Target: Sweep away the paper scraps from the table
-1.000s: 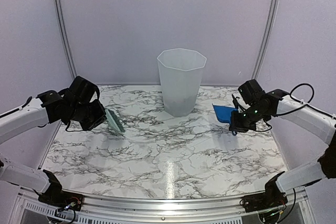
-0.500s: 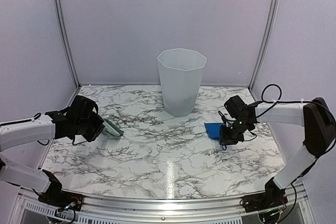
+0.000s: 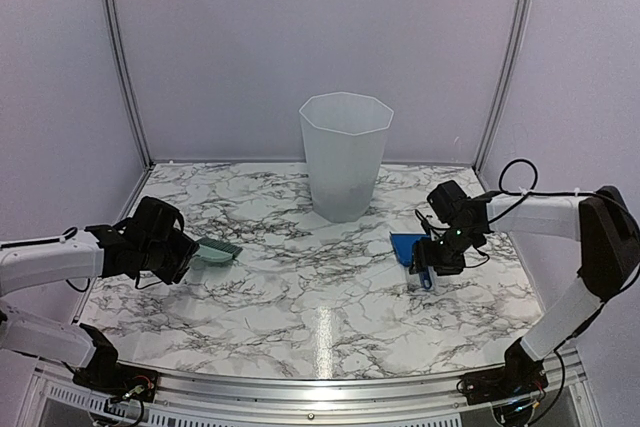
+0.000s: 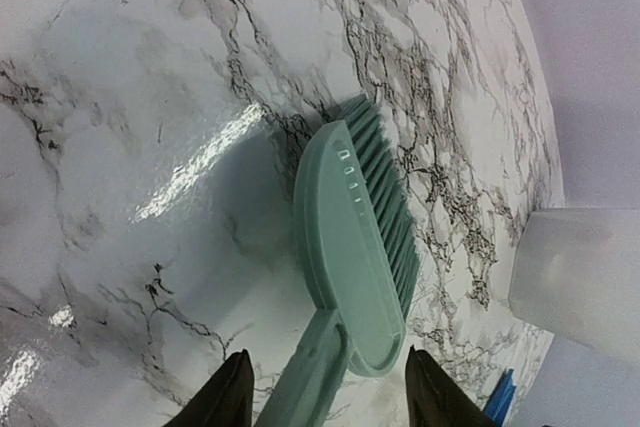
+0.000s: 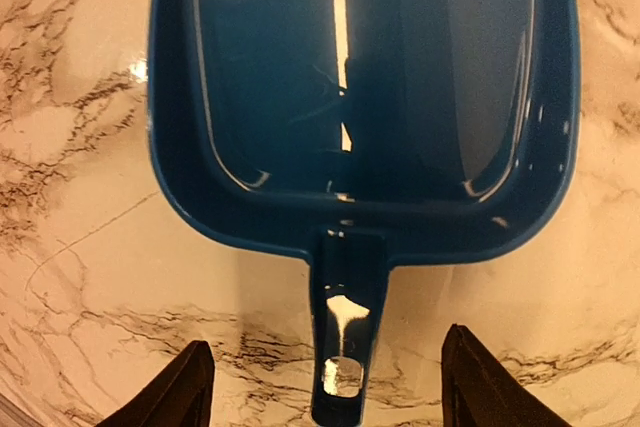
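A pale green hand brush (image 3: 217,250) lies flat on the white marble table (image 3: 320,297) at the left. My left gripper (image 3: 186,255) stands open at its handle. In the left wrist view the handle (image 4: 312,372) sits between the two fingers with a gap on each side. A blue dustpan (image 3: 406,246) rests on the table at the right. My right gripper (image 3: 428,270) is open, and the pan's handle (image 5: 345,332) lies loose between its spread fingers. The pan's tray (image 5: 360,97) looks bare inside. No paper scraps show in any view.
A tall translucent white bin (image 3: 345,157) stands upright at the back centre of the table, between the two arms. Lilac walls close in the back and both sides. A metal edge (image 3: 320,387) runs along the front.
Both arms came down to the table. The brush and the dustpan, held a second ago, now lie on the marble, and both grippers have opened off their handles.
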`<action>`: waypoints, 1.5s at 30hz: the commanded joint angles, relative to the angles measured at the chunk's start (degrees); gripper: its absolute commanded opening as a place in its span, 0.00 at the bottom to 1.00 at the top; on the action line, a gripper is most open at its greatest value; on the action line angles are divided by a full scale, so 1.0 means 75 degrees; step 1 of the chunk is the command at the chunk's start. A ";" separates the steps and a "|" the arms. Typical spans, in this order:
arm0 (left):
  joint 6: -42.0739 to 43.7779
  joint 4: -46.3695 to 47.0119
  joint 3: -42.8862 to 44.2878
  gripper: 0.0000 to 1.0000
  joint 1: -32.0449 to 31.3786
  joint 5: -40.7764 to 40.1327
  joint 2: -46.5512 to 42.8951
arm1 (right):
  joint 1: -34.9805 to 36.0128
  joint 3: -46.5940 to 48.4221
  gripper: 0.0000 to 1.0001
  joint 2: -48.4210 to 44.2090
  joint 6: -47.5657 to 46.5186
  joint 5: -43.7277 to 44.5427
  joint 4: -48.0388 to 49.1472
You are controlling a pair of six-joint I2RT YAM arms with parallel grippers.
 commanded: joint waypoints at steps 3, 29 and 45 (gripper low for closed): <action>-0.0342 -0.0712 0.0016 0.63 0.0038 -0.0263 -0.0825 | -0.0052 0.1060 0.79 -0.0440 -0.0203 0.0181 -0.0293; 0.1203 -0.3139 0.1574 0.96 0.0038 -0.1835 -0.2443 | -0.0052 0.2431 0.93 -0.2017 -0.1053 0.0529 -0.0014; 0.6460 -0.2832 0.4853 0.99 0.0038 -0.3417 -0.1823 | -0.0052 0.3945 0.98 -0.3194 -0.1517 0.1230 0.0723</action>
